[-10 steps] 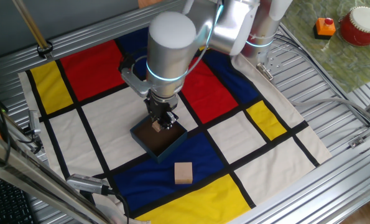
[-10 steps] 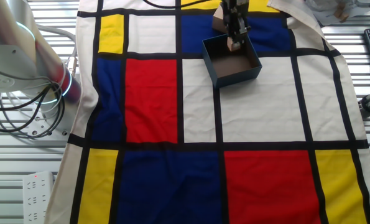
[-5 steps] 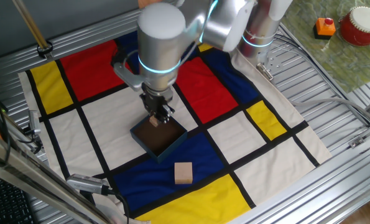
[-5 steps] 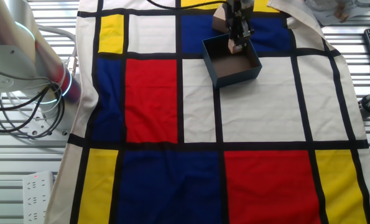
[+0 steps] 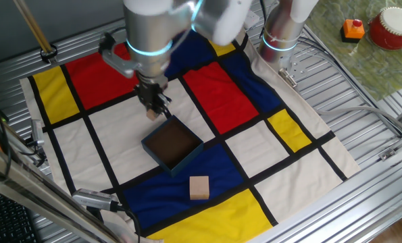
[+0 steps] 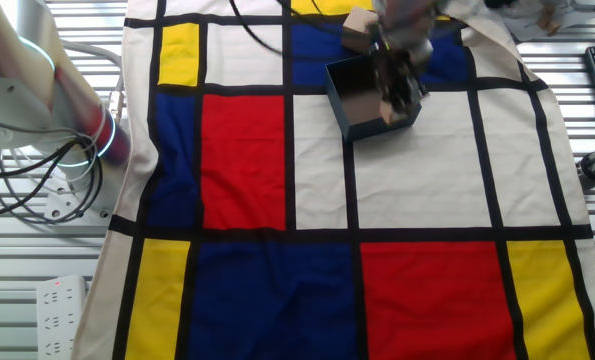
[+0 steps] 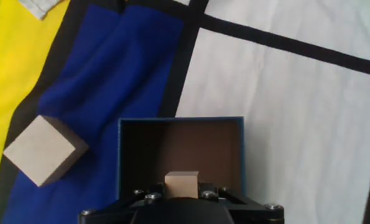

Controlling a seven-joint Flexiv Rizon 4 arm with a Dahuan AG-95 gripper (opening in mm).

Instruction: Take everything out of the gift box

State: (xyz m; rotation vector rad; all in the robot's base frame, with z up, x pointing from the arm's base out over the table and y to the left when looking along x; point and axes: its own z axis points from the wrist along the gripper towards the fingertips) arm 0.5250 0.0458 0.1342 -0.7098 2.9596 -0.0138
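Note:
The gift box (image 5: 189, 158) stands open on the checked cloth, dark blue outside and brown inside, and nothing lies in it. It also shows in the other fixed view (image 6: 363, 126) and in the hand view (image 7: 200, 146). My gripper (image 5: 153, 110) is shut on a tan wooden block (image 5: 151, 115) and holds it above the box's far left edge. The hand view shows that block (image 7: 181, 182) clamped between the jaws. The second tan block (image 5: 199, 187) lies on the cloth in front of the box, outside it. It also shows in the other fixed view (image 6: 356, 31) and in the hand view (image 7: 45, 150).
The arm's base (image 5: 282, 34) stands at the cloth's far edge. A red drum (image 5: 393, 27) and an orange item (image 5: 353, 28) sit at the far right. Cables (image 6: 47, 190) and a power strip (image 6: 62, 295) lie off the cloth. The table is ribbed metal.
The gripper has moved sideways with the block, up and to the left in the one fixed view. The box is now empty. The loose block has not moved.

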